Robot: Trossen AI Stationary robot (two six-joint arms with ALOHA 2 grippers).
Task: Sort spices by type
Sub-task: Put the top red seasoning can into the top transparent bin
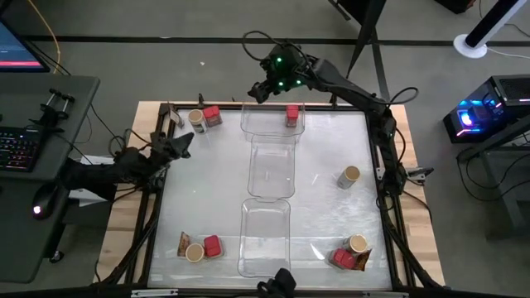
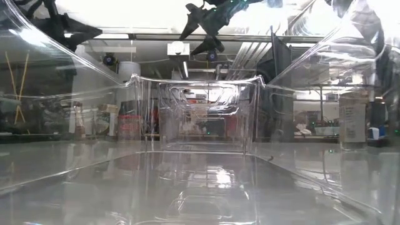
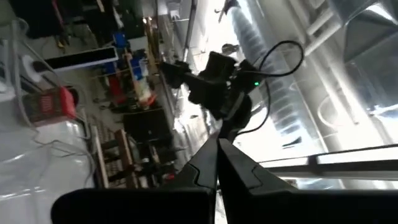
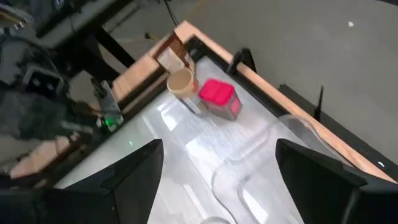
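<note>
Hovering my right claw (image 1: 263, 89) spread wide and empty above the table's far edge, beside the top tray (image 1: 272, 132).

From my right wrist I see past my parted fingers (image 4: 134, 171) a red box (image 4: 217, 98) touching a tan-topped jar (image 4: 181, 82) and a brown packet (image 4: 169, 60) in the far left corner. Another red box (image 1: 291, 115) sits inside the top tray. One jar (image 1: 349, 176) stands alone toward the right side. More boxes, jars and packets cluster in the near left (image 1: 199, 247) and near right (image 1: 352, 256) corners. Two more clear trays (image 1: 271, 170) lie down the middle. My left claw (image 1: 178, 147), pinched closed on nothing, moves over the table's left edge.
</note>
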